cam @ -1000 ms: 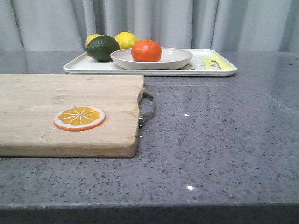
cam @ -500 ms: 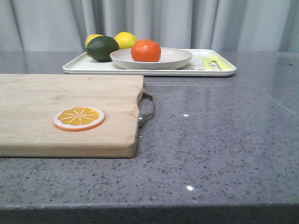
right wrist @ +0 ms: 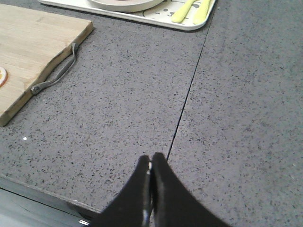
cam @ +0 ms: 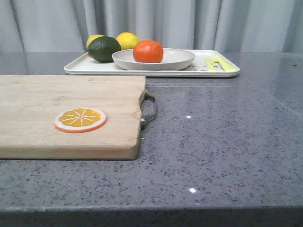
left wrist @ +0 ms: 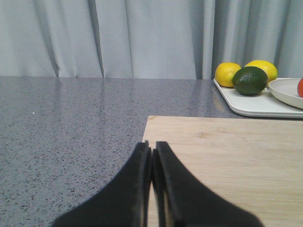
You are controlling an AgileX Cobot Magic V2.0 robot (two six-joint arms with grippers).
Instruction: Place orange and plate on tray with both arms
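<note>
The orange point(cam: 148, 51) sits in the off-white plate point(cam: 180, 59), and the plate rests on the white tray point(cam: 85, 67) at the far side of the table. In the left wrist view the tray point(left wrist: 246, 106), the plate's rim point(left wrist: 284, 91) and a sliver of the orange point(left wrist: 300, 87) show at the edge. The right wrist view shows the tray's corner point(right wrist: 189, 24) and the plate's rim point(right wrist: 128, 6). My left gripper point(left wrist: 152, 149) is shut and empty over the near corner of the cutting board. My right gripper point(right wrist: 151, 158) is shut and empty over the bare table near its front edge. Neither gripper shows in the front view.
A dark green fruit point(cam: 104, 48) and two yellow lemons point(cam: 128, 39) sit on the tray's left end, yellow cutlery point(cam: 215, 63) on its right end. A wooden cutting board point(cam: 71, 111) with a metal handle point(cam: 149, 111) lies front left, bearing a flat orange slice point(cam: 80, 119).
</note>
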